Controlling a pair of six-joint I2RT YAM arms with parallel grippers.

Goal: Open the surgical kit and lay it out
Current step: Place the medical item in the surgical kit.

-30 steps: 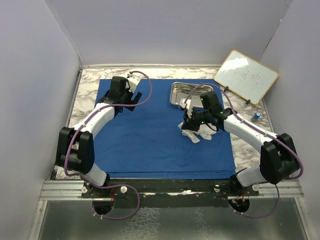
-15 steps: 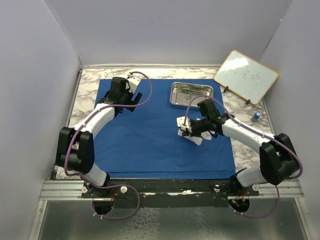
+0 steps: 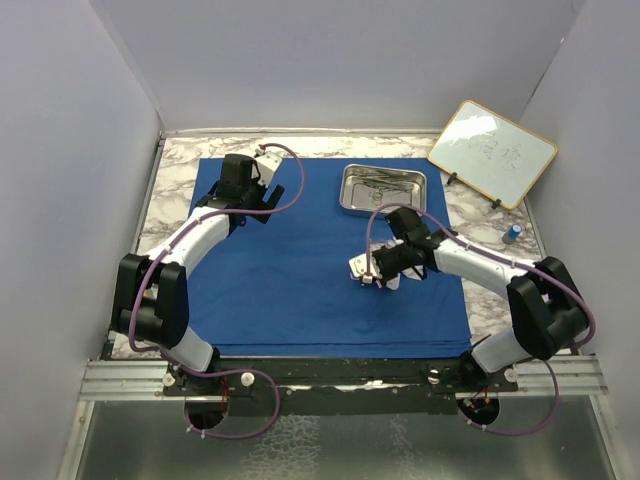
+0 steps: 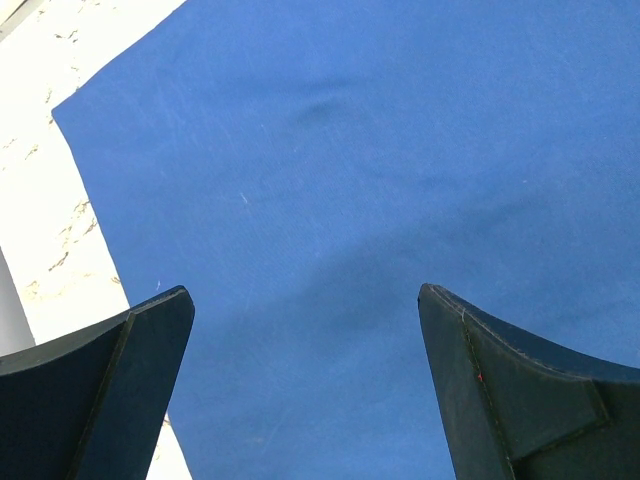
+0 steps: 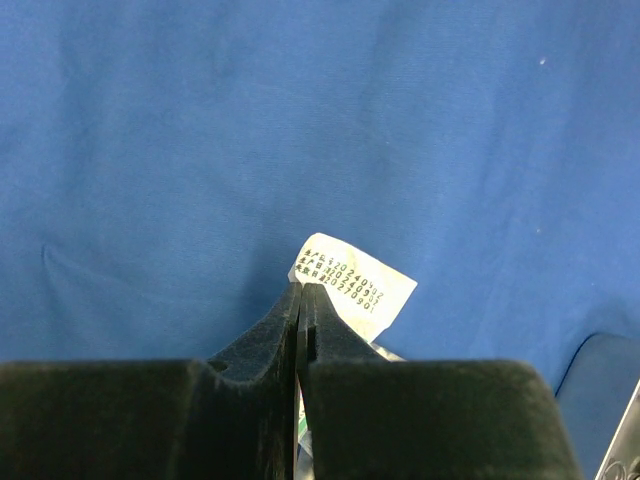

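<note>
The right arm reaches forward and bends inward over the middle of the royal-blue cloth (image 3: pixel 290 290), with its wrist angled down and to the left. The right gripper (image 5: pixel 300 290) has its jaws pressed together, pinching a small white printed packet (image 5: pixel 352 284) low over the cloth. The left arm arcs to the cloth's far-left part, where the left gripper (image 4: pixel 302 292) hangs spread wide, holding nothing. The steel tray (image 3: pixel 346 192), with instruments inside, sits at the cloth's far edge.

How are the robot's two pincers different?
The left pincer is wide open and empty; the right pincer is pinched shut on a white packet. The left pincer hangs near the far left corner of the blue cloth; the right pincer nearer its middle. Both are black.
</note>
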